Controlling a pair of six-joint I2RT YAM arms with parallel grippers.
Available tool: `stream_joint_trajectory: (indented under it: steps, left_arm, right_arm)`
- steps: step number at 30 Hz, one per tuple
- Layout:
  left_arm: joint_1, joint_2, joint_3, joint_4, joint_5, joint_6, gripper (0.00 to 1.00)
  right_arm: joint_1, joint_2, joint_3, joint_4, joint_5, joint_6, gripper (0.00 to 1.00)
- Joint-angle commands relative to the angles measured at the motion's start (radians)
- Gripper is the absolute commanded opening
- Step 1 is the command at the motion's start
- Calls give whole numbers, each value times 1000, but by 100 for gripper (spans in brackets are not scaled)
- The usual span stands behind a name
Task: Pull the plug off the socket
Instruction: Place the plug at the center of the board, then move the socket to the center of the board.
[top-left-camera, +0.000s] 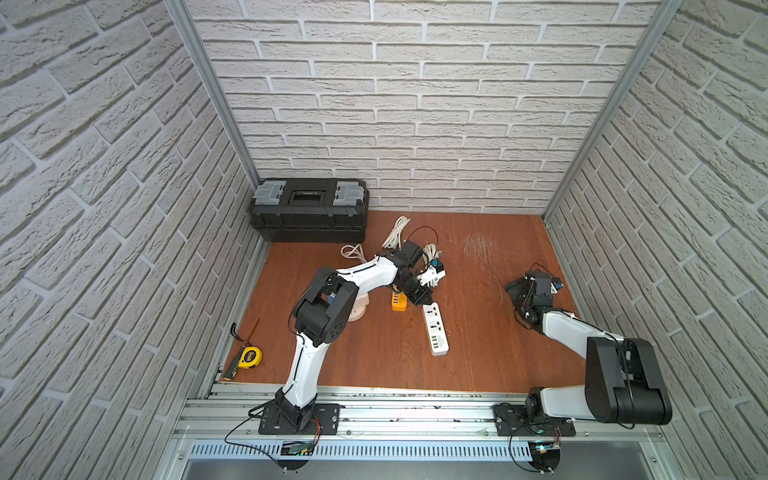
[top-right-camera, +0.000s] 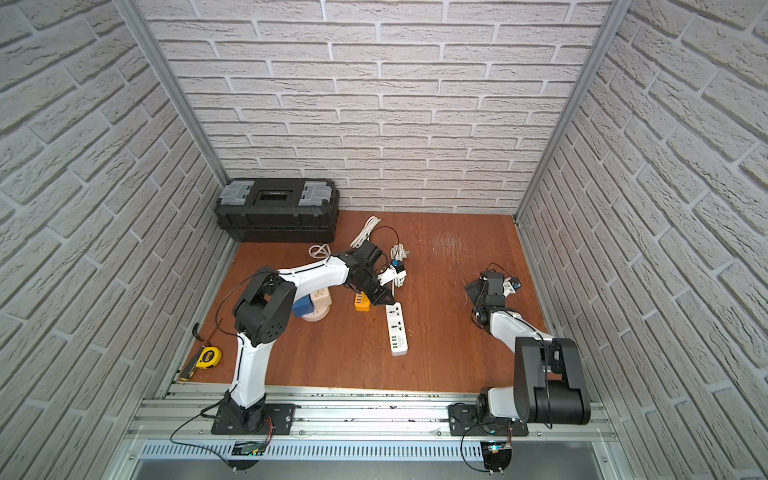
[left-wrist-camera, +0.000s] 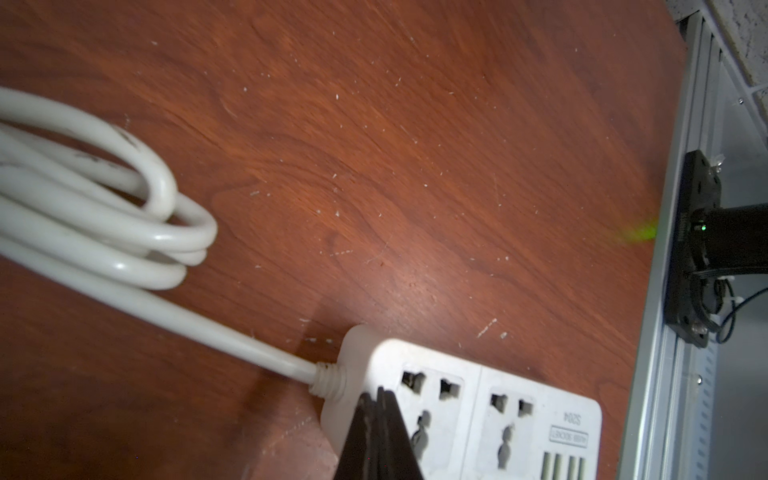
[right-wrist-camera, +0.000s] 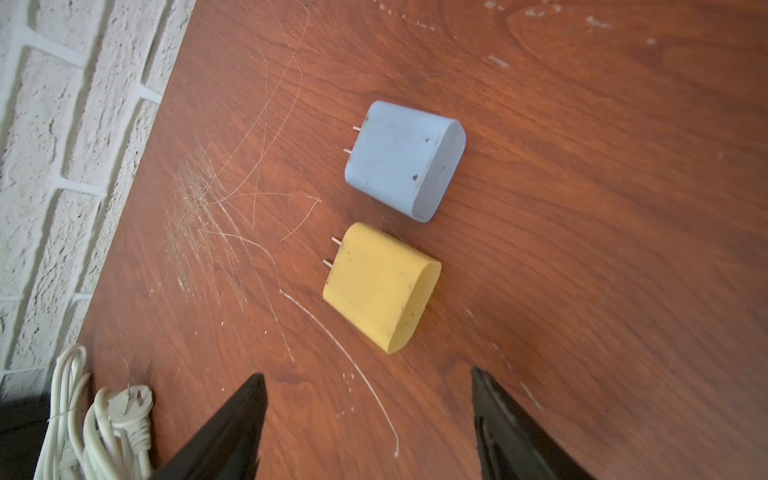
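Note:
The socket is a white power strip (top-left-camera: 434, 328) (top-right-camera: 396, 328) lying on the wooden table, and both outlets of it (left-wrist-camera: 478, 399) that show in the left wrist view are empty. My left gripper (left-wrist-camera: 380, 395) (top-left-camera: 422, 301) is shut, its tips pressing down on the strip's cord end. A yellow plug (right-wrist-camera: 380, 286) and a pale blue plug (right-wrist-camera: 405, 160) lie loose on the table with bare prongs. My right gripper (right-wrist-camera: 366, 373) (top-left-camera: 514, 289) hangs open just short of the yellow plug and touches nothing. Both plugs are hidden in both top views.
A black toolbox (top-left-camera: 309, 208) stands at the back left. Coiled white cable (left-wrist-camera: 83, 199) with a three-pin plug (right-wrist-camera: 131, 405) lies behind the strip. An orange USB block (top-left-camera: 398, 301) sits beside the strip. A yellow tape measure (top-left-camera: 249, 357) lies front left.

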Motion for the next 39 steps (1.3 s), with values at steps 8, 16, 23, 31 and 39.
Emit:
stream_joint_trajectory:
  steps: [8, 16, 23, 31, 39]
  left_arm:
    - [-14, 68, -26, -116, -143, 49, 20]
    - [-18, 5, 84, -197, -139, 114, 73]
    - [-56, -161, 105, -277, -121, 176, 97]
    - [-57, -366, 116, -409, -106, 203, 98]
    - [177, -601, -1, -444, -116, 150, 98]
  right_arm:
    - [13, -396, -58, -281, -112, -261, 80]
    - [45, -580, -57, -459, -259, -404, 83]
    - [132, -575, 1, -514, -269, -436, 86]
    - [366, -440, 112, -554, -151, -449, 86]
    - [619, -254, 230, -629, -37, -479, 84]
